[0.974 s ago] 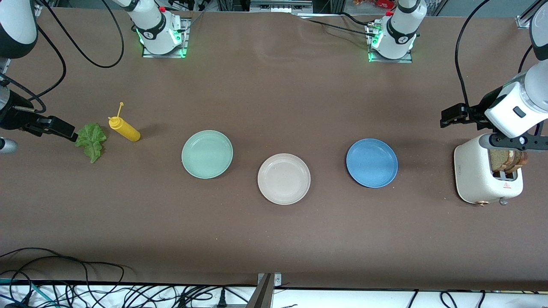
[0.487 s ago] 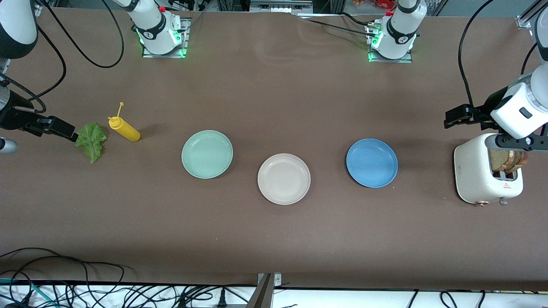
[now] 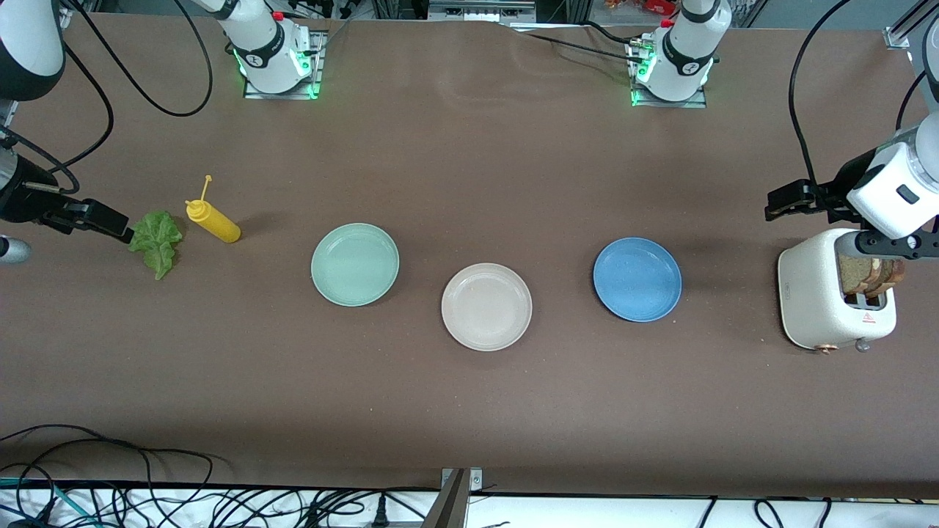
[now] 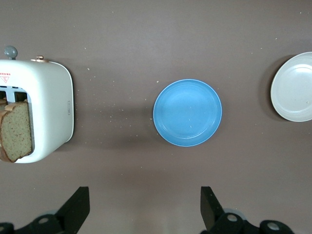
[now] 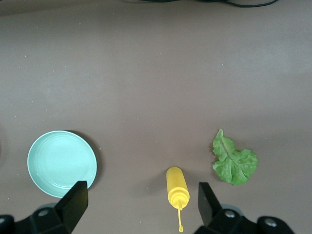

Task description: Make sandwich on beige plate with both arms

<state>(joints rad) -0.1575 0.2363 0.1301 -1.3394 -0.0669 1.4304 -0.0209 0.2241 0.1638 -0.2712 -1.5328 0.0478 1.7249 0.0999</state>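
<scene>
The beige plate (image 3: 486, 306) lies empty mid-table between two other plates; its edge shows in the left wrist view (image 4: 295, 87). Two brown bread slices (image 3: 869, 275) stand in a white toaster (image 3: 814, 293) at the left arm's end, also in the left wrist view (image 4: 17, 129). The lettuce leaf (image 3: 155, 240) lies flat at the right arm's end (image 5: 234, 161). My left gripper (image 3: 814, 205) hangs high, open and empty (image 4: 145, 209), over bare table between the blue plate and the toaster. My right gripper (image 3: 88, 216) hangs high, open and empty (image 5: 141, 207), over the yellow bottle.
A blue plate (image 3: 637, 279) lies between the beige plate and the toaster. A mint-green plate (image 3: 355, 264) lies toward the right arm's end. A yellow squeeze bottle (image 3: 214, 222) stands upright beside the lettuce. Cables run along the table's front edge.
My left arm has shifted a little toward its own end of the table, by the toaster. The right arm and all objects have stayed still.
</scene>
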